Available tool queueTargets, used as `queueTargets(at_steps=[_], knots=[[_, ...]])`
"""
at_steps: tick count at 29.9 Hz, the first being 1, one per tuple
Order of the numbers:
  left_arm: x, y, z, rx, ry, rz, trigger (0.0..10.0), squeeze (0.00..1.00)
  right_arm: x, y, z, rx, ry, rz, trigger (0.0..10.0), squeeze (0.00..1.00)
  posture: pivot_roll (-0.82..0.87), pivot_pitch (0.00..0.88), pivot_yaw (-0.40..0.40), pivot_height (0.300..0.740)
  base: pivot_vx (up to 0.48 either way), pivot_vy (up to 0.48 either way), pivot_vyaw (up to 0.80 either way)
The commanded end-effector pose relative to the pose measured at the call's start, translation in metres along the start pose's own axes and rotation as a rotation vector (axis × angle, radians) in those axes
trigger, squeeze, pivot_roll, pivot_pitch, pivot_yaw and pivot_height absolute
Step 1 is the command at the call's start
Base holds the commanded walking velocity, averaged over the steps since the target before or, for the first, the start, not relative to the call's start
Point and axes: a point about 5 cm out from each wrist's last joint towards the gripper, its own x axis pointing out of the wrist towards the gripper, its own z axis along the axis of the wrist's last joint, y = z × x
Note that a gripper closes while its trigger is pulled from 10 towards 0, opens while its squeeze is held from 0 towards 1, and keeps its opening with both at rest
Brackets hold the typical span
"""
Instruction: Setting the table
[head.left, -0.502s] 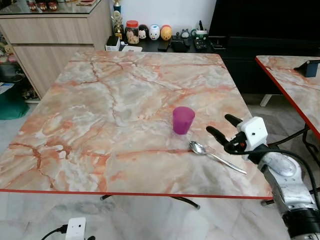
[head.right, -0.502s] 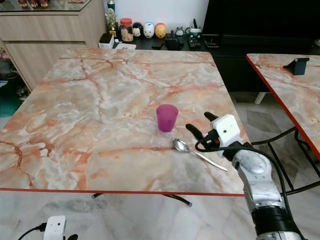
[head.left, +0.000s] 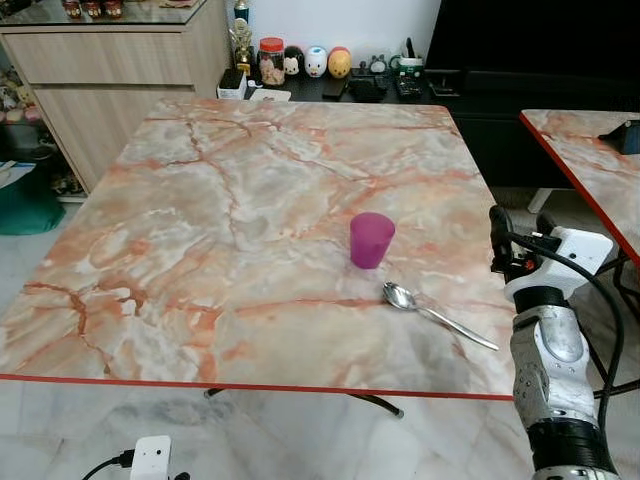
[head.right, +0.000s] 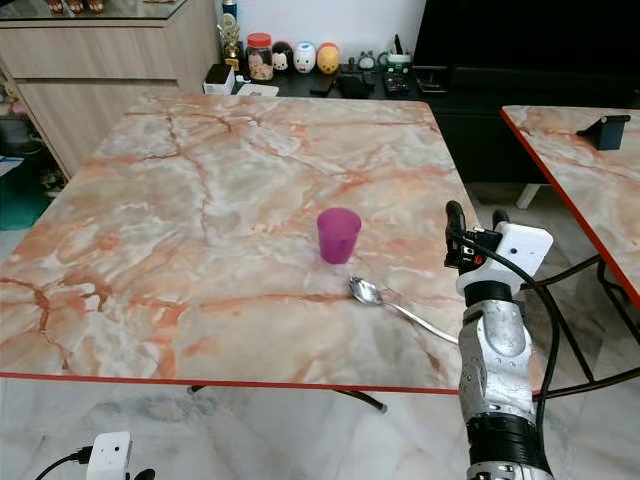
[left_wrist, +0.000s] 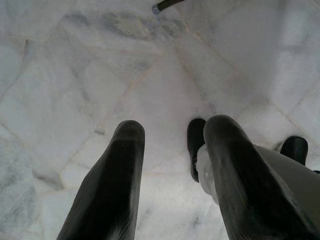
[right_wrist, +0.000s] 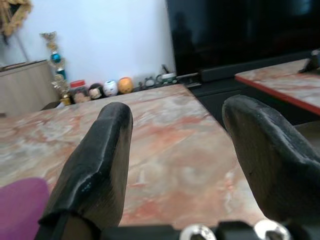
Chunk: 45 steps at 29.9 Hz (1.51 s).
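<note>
Marble table (head.left: 200, 200) across most of the frame. Purple cup (head.left: 371, 239) right of centre, upright; spoon (head.left: 437, 314) just below-right of it, apart, bowl toward cup. Right gripper (head.left: 520, 238) at right edge, raised beside the table, fingers parted, holding nothing.

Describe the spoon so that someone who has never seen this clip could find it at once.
Start at the big marble table with the red edge, and go to its near right corner. There a purple cup stands, and just nearer the robot lies the spoon, bowl toward the cup and handle running out to the right edge. It is the only shiny metal thing on the table, lying flat beside the open right gripper.
</note>
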Motion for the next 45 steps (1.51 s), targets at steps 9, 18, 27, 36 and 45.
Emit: queueTargets(at_steps=[9, 18, 27, 36, 45], knots=[[-0.001, -0.001, -0.004, 0.035, 0.02, -0.004, 10.0, 0.0, 0.01, 0.017, 0.003, -0.056, -0.007, 0.06, 10.0, 0.0, -0.03, 0.0, -0.031, 0.74, 0.0, -0.16, 0.0], [-0.001, -0.001, -0.005, 0.007, 0.017, 0.005, 10.0, 0.0, 0.01, 0.022, 0.002, -0.081, 0.002, 0.103, 10.0, 0.0, -0.03, 0.0, -0.033, 0.74, 0.0, -0.213, 0.0], [-0.001, -0.001, -0.005, 0.007, 0.017, 0.005, 10.0, 0.0, 0.011, 0.022, 0.001, -0.083, 0.001, 0.105, 10.0, 0.0, -0.03, 0.0, -0.033, 0.74, 0.0, 0.0, 0.0], [-0.001, -0.001, -0.005, 0.007, 0.017, 0.005, 10.0, 0.0, 0.011, 0.022, 0.001, -0.083, 0.001, 0.105, 10.0, 0.0, -0.03, 0.0, -0.033, 0.74, 0.0, 0.0, 0.0], [-0.001, -0.001, -0.005, 0.022, 0.024, -0.006, 10.0, 0.0, -0.021, -0.021, -0.01, -0.42, 0.378, 0.592, 10.0, 0.0, -0.05, 0.0, -0.024, 0.74, 0.0, 0.0, 0.0]])
